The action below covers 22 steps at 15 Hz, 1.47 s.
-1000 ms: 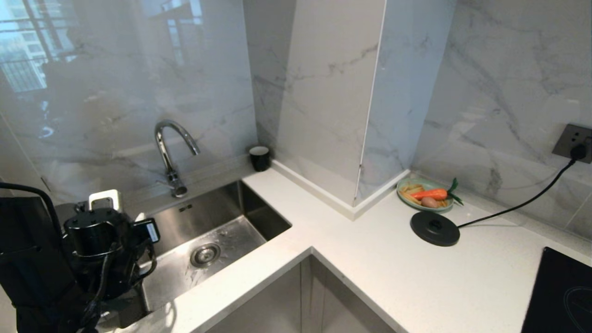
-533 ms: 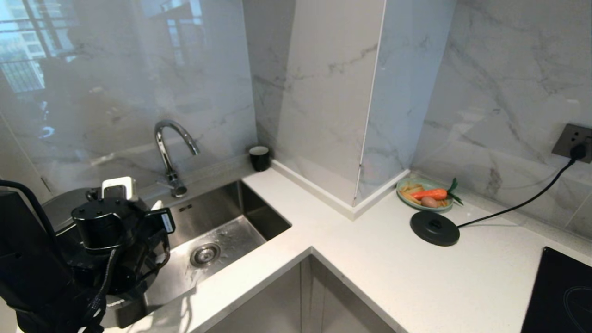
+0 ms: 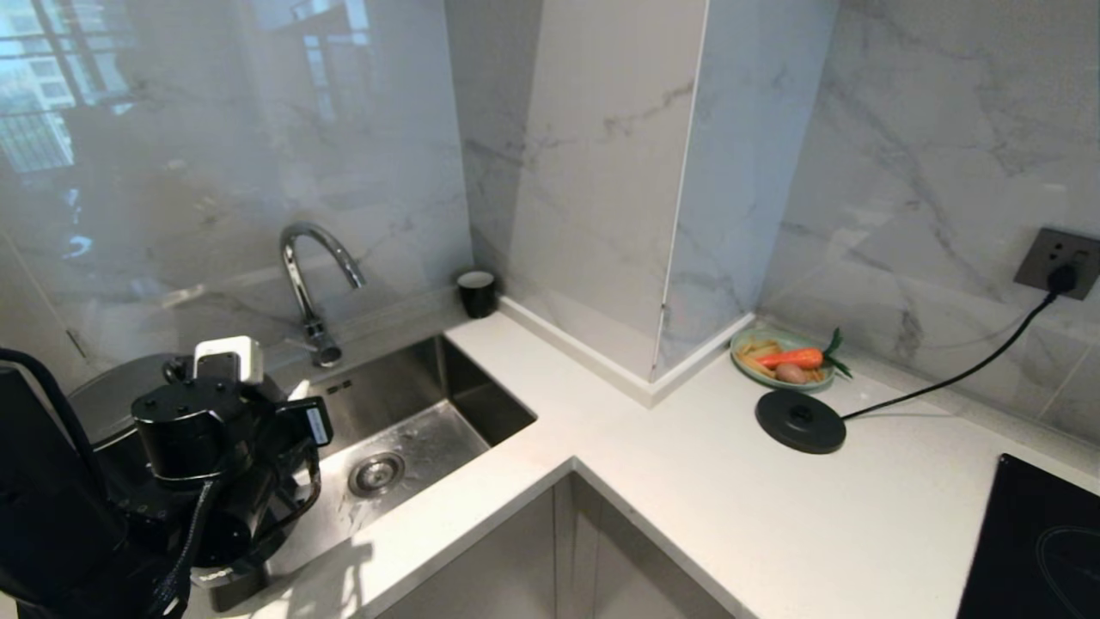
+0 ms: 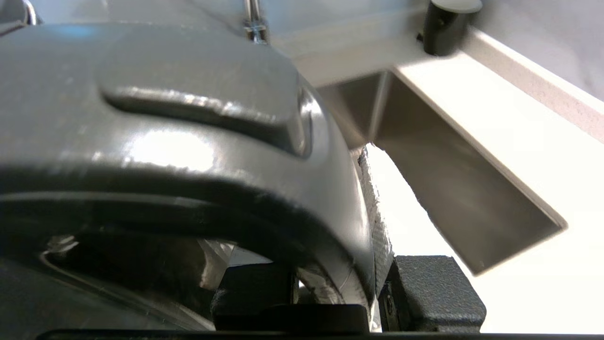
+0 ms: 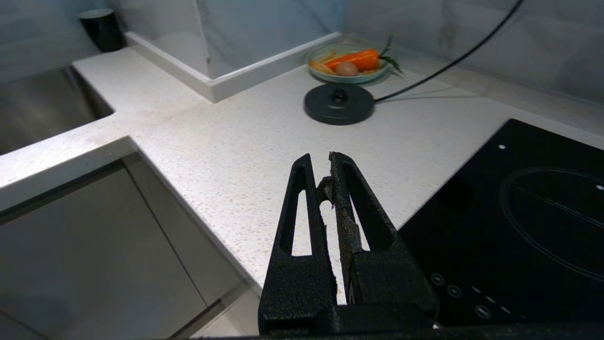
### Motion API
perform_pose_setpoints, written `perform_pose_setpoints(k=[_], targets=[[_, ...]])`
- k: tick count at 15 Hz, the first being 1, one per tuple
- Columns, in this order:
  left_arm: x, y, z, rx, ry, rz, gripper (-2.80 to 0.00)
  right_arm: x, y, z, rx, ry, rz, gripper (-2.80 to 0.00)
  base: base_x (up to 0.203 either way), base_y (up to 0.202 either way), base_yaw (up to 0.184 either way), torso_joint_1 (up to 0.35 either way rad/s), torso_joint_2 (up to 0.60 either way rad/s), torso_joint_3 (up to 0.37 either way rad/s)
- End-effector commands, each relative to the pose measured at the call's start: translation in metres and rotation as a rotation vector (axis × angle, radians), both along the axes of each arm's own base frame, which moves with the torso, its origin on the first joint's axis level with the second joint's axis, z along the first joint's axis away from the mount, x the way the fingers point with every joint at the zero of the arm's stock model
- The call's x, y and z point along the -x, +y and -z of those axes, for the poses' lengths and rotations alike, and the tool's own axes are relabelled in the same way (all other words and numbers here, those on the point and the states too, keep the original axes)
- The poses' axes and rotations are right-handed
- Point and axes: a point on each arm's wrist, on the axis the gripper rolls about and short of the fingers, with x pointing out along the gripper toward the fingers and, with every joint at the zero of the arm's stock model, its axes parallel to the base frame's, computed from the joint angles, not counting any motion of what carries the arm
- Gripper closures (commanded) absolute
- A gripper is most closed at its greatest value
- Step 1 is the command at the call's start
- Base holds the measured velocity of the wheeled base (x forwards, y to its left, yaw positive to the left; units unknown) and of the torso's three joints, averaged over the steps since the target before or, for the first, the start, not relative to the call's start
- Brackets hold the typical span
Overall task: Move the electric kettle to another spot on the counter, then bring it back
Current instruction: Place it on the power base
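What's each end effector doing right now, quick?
Left end effector: shut on the kettle handle, by the sink.
Right end effector: shut, empty, above the counter.

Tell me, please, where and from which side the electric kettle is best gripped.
Grip the electric kettle by its big loop handle, coming from the handle side, away from the body. The loop is a narrow band with open space inside, so one finger goes in and one stays outside; the glossy round body looks too wide. The left tool holds it this way.
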Motion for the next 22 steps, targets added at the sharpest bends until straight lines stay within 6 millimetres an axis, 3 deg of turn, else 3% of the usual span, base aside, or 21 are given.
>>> perform_pose_setpoints(k=[1,22], targets=[[0.0020,0.0000,-0.0059,0.007,-0.028,0.000,0.00,-0.0001,0.0000,0.0001,0.000,0.002,-0.001,0.00,0.000,0.000,0.000,0.000,0.00,0.000],[0.0107,-0.0081,-0.0126,0.013,-0.048,0.037,0.00,0.0000,0.0000,0.0001,0.000,0.000,-0.001,0.00,0.003,0.007,-0.165,0.002,0.00,0.004]])
